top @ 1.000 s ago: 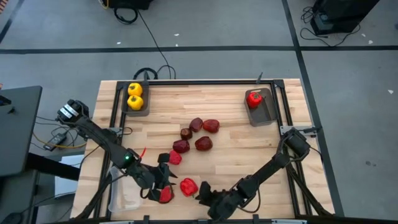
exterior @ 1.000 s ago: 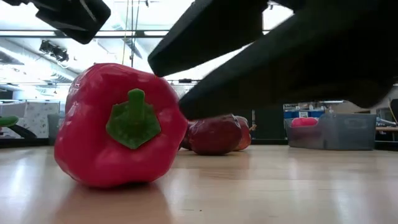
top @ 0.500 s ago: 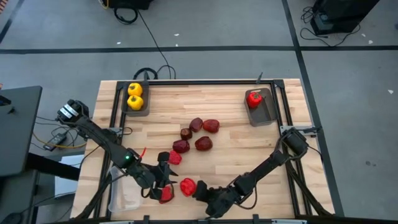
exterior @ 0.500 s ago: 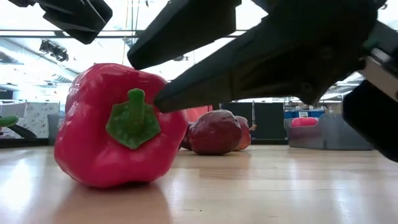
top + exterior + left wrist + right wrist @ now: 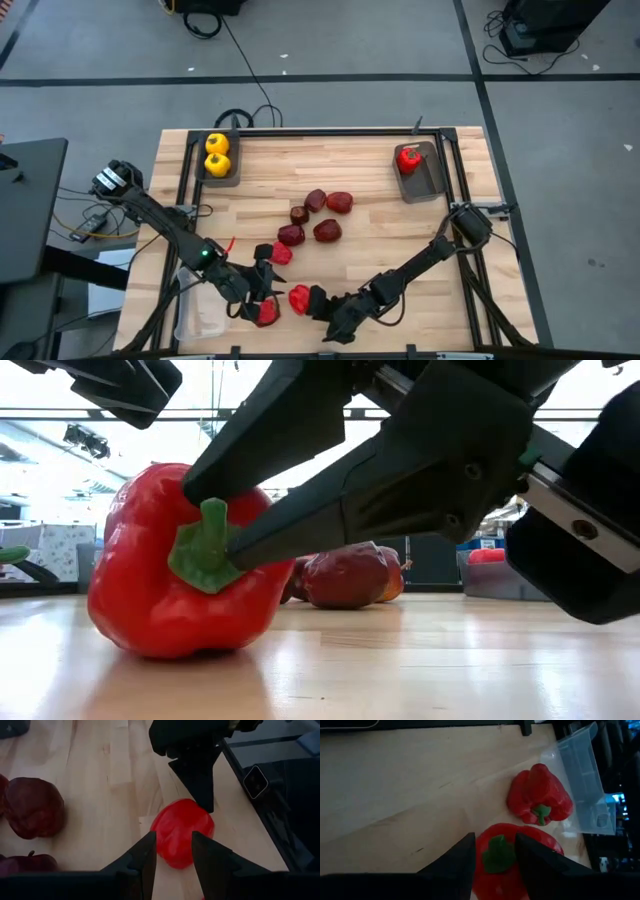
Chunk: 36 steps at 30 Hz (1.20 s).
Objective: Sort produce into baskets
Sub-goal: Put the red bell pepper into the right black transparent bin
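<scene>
A glossy red bell pepper (image 5: 298,296) lies on its side near the table's near edge, green stem (image 5: 212,525) toward the low camera. My right gripper (image 5: 312,300) is open, its fingers on either side of the stem (image 5: 496,851). My left gripper (image 5: 263,288) is open and empty just left of this pepper and faces it (image 5: 182,832). A second red pepper (image 5: 267,313) lies below the left gripper, beside the clear tray (image 5: 198,318). Several maroon fruits (image 5: 315,215) lie mid-table. My right gripper touches the red pepper at its stem end. One finger (image 5: 300,420) lies on the pepper's shoulder above the stem, the other (image 5: 330,510) against the green calyx (image 5: 200,560). The fingers slant down from the table's right. The pepper rests on its side on the table.
Two yellow peppers (image 5: 217,157) sit in a dark tray at the far left. One red pepper (image 5: 408,158) sits in a dark tray (image 5: 428,178) at the far right. A small red pepper (image 5: 282,253) lies by the left arm. The two grippers stand close together.
My right gripper has gone toward the table's left, onto the red pepper's stem end. The pepper has been pushed a little left and has tipped slightly, staying on the table.
</scene>
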### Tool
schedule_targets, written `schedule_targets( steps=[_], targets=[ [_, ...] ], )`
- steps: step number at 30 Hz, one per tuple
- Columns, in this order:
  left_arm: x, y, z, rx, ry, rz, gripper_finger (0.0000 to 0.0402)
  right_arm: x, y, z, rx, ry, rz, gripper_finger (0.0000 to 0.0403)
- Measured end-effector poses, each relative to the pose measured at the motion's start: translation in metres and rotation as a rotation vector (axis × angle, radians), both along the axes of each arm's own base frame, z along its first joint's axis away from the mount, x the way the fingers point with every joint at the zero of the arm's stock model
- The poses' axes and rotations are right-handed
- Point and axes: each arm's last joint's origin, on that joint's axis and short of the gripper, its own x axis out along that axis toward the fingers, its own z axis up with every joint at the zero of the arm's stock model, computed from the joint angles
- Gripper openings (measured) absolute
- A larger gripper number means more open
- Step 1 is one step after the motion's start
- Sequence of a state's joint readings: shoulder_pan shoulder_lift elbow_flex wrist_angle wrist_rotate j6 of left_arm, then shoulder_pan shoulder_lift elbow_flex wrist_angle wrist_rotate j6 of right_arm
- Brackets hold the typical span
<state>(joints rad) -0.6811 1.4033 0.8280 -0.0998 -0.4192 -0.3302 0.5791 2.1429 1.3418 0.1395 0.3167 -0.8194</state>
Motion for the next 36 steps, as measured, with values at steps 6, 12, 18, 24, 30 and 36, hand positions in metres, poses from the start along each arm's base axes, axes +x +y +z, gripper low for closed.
schedule_targets(
  steps=[6,12,18,24,30,36],
  targets=[
    [0.000,0.000,0.000,-0.013,0.002,0.009,0.0129,0.004,-0.005,0.000,0.018,0.012,0.029,0.0149],
    [0.000,0.000,0.000,-0.024,0.004,0.017,0.0129,0.008,-0.010,-0.001,0.065,0.020,0.043,0.0117],
    [0.000,0.000,0.000,-0.039,0.003,0.026,0.0129,0.010,-0.010,-0.017,0.001,0.012,0.024,0.0084],
    [0.000,-0.001,0.001,-0.047,-0.003,0.027,0.0129,0.012,-0.010,-0.021,-0.046,-0.018,0.000,0.0044],
    [0.001,-0.001,0.001,-0.054,-0.008,0.028,0.0129,0.011,-0.007,-0.018,-0.084,-0.075,-0.100,0.0008],
    [-0.001,-0.005,0.003,-0.107,-0.015,0.040,0.0129,-0.001,-0.006,-0.003,-0.011,-0.115,-0.401,0.0063]
  ],
)
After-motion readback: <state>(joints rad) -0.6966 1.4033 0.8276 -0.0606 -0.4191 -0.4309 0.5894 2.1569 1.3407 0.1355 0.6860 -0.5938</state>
